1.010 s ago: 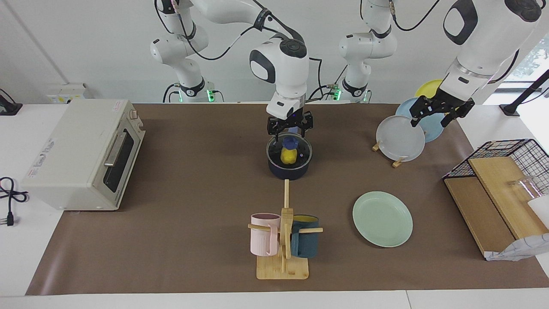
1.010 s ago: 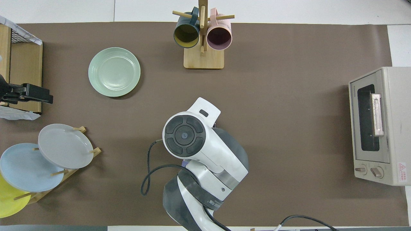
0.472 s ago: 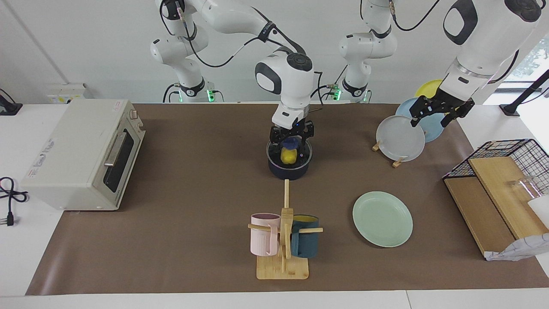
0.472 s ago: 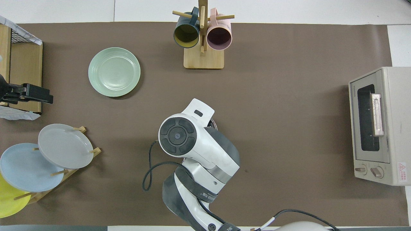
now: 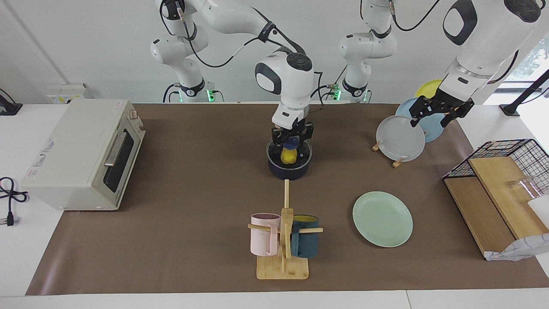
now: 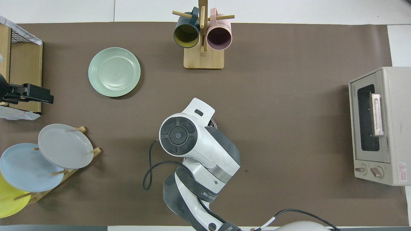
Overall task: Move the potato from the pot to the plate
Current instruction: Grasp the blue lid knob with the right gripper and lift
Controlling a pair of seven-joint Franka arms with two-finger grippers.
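Observation:
The dark navy pot [image 5: 288, 171] stands mid-table on the brown mat, with a clear glass lid [image 5: 303, 154] on it. Through the lid shows the yellow potato [image 5: 289, 158], lying in the pot. My right gripper [image 5: 291, 145] is down on the lid at its blue knob [image 5: 291, 143]. In the overhead view the right arm [image 6: 192, 144] covers the pot. The mint-green plate [image 5: 382, 219] [image 6: 114, 72] lies bare, farther from the robots and toward the left arm's end. My left gripper [image 5: 441, 112] [image 6: 32, 94] waits open in the air near the plate rack.
A wooden rack [image 5: 398, 162] holds grey [image 5: 401, 138], light blue [image 5: 431, 125] and yellow [image 5: 429, 88] plates. A mug tree [image 5: 284, 240] with pink and navy mugs stands farther out than the pot. The toaster oven [image 5: 81, 154] sits at the right arm's end, a wire basket [image 5: 510, 165] at the left arm's.
The right gripper has come down from just above the pot onto the lid's knob, and its wrist has shifted slightly. The left arm has not moved.

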